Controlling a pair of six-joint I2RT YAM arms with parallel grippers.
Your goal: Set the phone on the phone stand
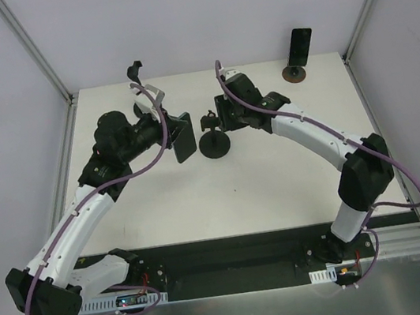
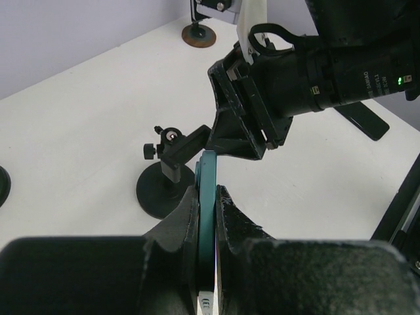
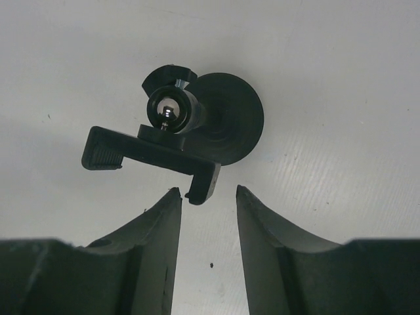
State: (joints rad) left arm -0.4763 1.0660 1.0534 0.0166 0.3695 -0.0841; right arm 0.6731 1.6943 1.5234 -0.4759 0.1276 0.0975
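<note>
My left gripper [image 1: 177,137] is shut on the phone [image 1: 184,138], a dark slab held on edge just left of the phone stand [image 1: 213,139]. In the left wrist view the phone's teal edge [image 2: 207,187] sits clamped between the fingers, with the stand [image 2: 172,176] right ahead on its round base. My right gripper [image 1: 217,118] is open over the stand's top. In the right wrist view the stand's clamp bar [image 3: 154,156] has its hooked end level with the tips of my open gripper [image 3: 206,194], touching neither finger, and the base [image 3: 231,118] lies beyond.
A second phone [image 1: 301,46] leans on a brown-based stand [image 1: 294,73] at the back right. Another black stand [image 1: 141,88] rises at the back left. Grey walls and metal posts close in the white table [image 1: 279,186].
</note>
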